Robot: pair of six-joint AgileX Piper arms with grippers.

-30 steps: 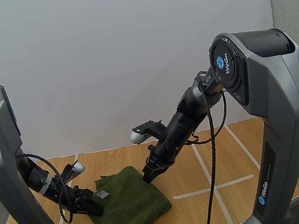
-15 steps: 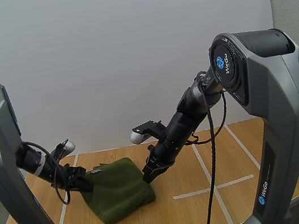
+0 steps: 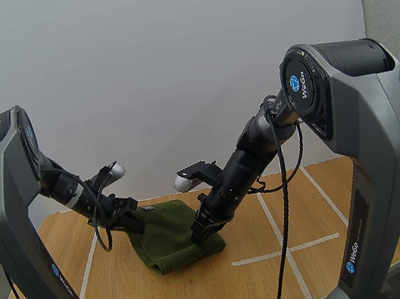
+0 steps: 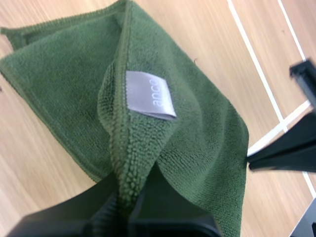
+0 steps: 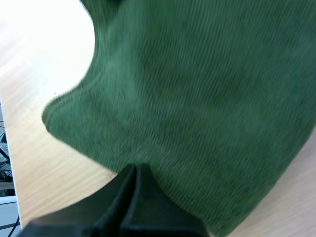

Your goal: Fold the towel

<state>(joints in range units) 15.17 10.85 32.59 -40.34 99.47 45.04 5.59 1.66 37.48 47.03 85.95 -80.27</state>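
Two black grippers meet at one dark green terry towel [image 3: 171, 240], which lies folded, its left edge lifted, on the light wooden table [image 3: 335, 265], on its left half, beside the white tape lines [image 3: 282, 251].

The left gripper [image 3: 134, 223] holds the towel at its left edge. In the left wrist view its fingers are closed on a raised fold of the towel [image 4: 59, 74], and the cloth is pinched between the tips of the left gripper [image 4: 127, 198]. The fold stands up as a ridge, and a small grey sewn label [image 4: 150, 95] with pale letters sits on it. The rest of the cloth spreads flat on the wood below.

The right gripper [image 3: 198, 234] is on the towel's right side, with its tip held above the table at the cloth's edge. In the right wrist view the fingers of the right gripper [image 5: 132, 174] lie together as one dark wedge, and their tips show at the edge of the towel [image 5: 207, 98]. From the left wrist view the right gripper [image 4: 276, 154] shows as a dark point against the towel's far edge, close to a white line.
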